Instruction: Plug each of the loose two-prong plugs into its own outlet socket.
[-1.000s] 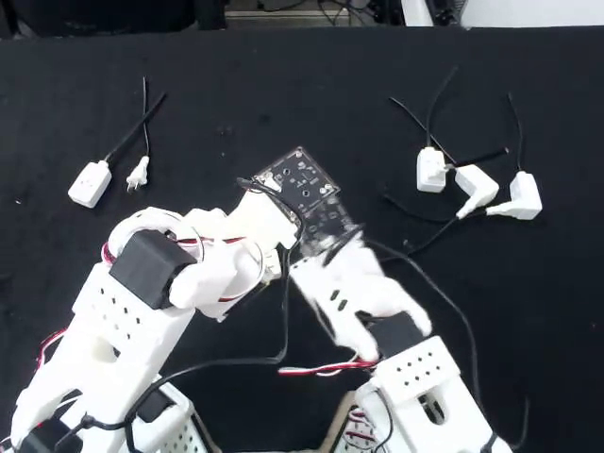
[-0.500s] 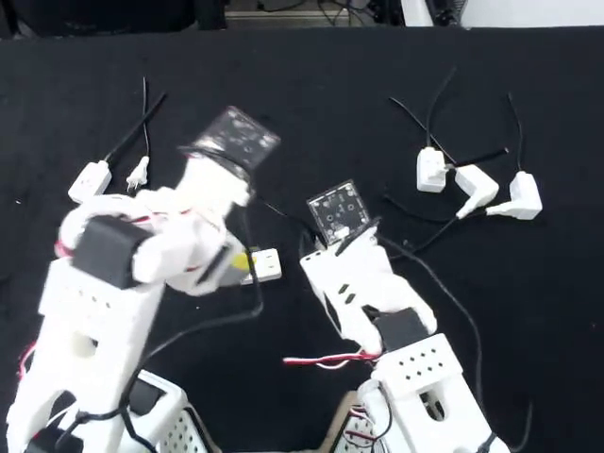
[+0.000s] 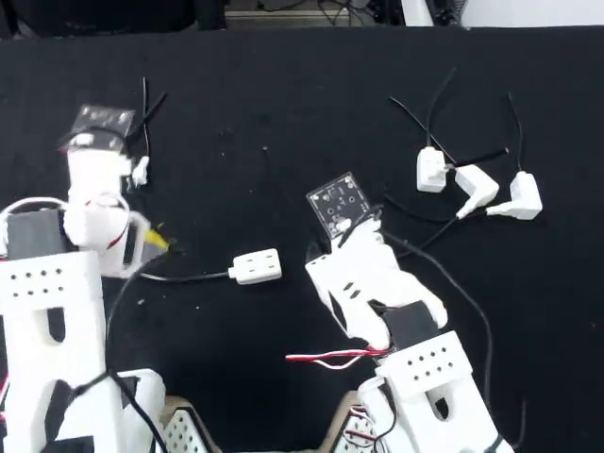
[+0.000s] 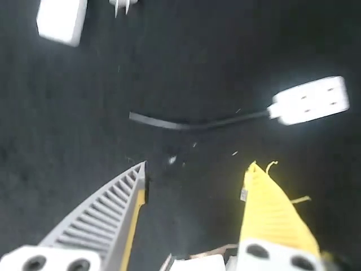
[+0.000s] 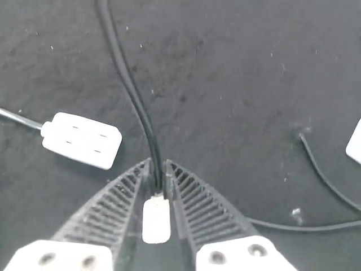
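Two arms at a black worktop (image 3: 283,85). The left hand (image 4: 196,169) is spread wide with nothing between its fingers. One finger is grey and the other is wrapped in yellow, and it hangs over bare cloth on the left side.

An outlet socket (image 3: 256,267) lies flat between the two arms, touching neither hand. Its black cord (image 3: 184,277) trails off toward the left arm. The slots face up, and nothing is plugged into it.

The right hand (image 5: 158,165) is pressed together on a white plug (image 5: 155,217), pinching the cable at the plug's neck between both fingers. The plug's black cable (image 5: 127,84) comes out past the fingertips and runs away across the cloth. I can't see the prongs from here, so I can't tell which way they point. The right wrist view shows the middle socket lying near this hand, off to one side of the cable and not touching it.

Up by the left arm's wrist there's a loose two-prong plug (image 3: 141,173) — small and white, on a thin black wire. A second outlet socket (image 4: 61,20) sits just beside it, apart from the plug.

Over on the right side of the worktop is a cluster of three white cord ends (image 3: 475,186) with black wires. They lie close together, well away from both hands. I can't tell whether they're plugs or sockets.
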Tool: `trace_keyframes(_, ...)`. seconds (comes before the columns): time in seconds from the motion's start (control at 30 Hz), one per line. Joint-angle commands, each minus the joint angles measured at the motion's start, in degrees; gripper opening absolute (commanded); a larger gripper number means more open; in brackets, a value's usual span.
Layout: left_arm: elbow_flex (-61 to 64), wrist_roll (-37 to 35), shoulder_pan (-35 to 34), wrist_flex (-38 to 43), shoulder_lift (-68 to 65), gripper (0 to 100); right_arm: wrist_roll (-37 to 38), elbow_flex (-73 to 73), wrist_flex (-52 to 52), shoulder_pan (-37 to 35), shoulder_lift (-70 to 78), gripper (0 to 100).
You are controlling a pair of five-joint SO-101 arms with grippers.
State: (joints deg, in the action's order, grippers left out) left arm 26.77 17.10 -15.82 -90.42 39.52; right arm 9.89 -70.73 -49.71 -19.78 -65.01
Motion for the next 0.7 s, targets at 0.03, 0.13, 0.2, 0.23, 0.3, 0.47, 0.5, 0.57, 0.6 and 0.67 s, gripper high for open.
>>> trace_keyframes(0.03, 14.11, 0.00, -2.24, 11.87, 0.26, 27, 1.58, -0.40, -0.70, 2.81, -0.66, 1.1)
trace_keyframes(0.13, 20.88, -0.18, -2.15, 20.75, 0.18, 27, 7.74, -2.33, -0.62, 6.86, -0.57, 2.1)
trace_keyframes(0.2, 24.13, -0.26, -2.15, 26.20, 0.18, 27, 10.64, -4.44, -0.35, 8.70, -0.57, 7.6)
trace_keyframes(0.23, 25.71, -0.79, -1.71, 28.66, 0.18, 27, 11.69, -5.67, -0.26, 9.14, -0.57, 11.3)
trace_keyframes(0.3, 29.76, -4.66, 0.84, 34.02, 0.18, 27, 13.36, -7.34, -0.18, 9.32, -0.92, 18.5)
trace_keyframes(0.47, 40.31, -10.64, 8.22, 47.30, 0.79, 27, 17.32, -3.82, -0.70, 10.46, -0.92, 21.7)
trace_keyframes(0.5, 41.89, -10.64, 8.48, 49.49, 0.79, 27, 18.02, -1.89, -0.70, 11.52, -0.92, 20.6)
trace_keyframes(0.57, 44.44, -10.73, 8.22, 53.01, 0.79, 27, 21.45, 1.45, -0.18, 12.75, -0.40, 18.0)
trace_keyframes(0.6, 45.14, -10.73, 8.13, 53.98, 0.79, 27, 24.00, 1.80, 0.26, 12.92, -0.40, 16.7)
trace_keyframes(0.67, 45.76, -11.78, 8.13, 54.42, 0.79, 27, 28.57, 0.48, 2.02, 12.92, -0.04, 14.6)
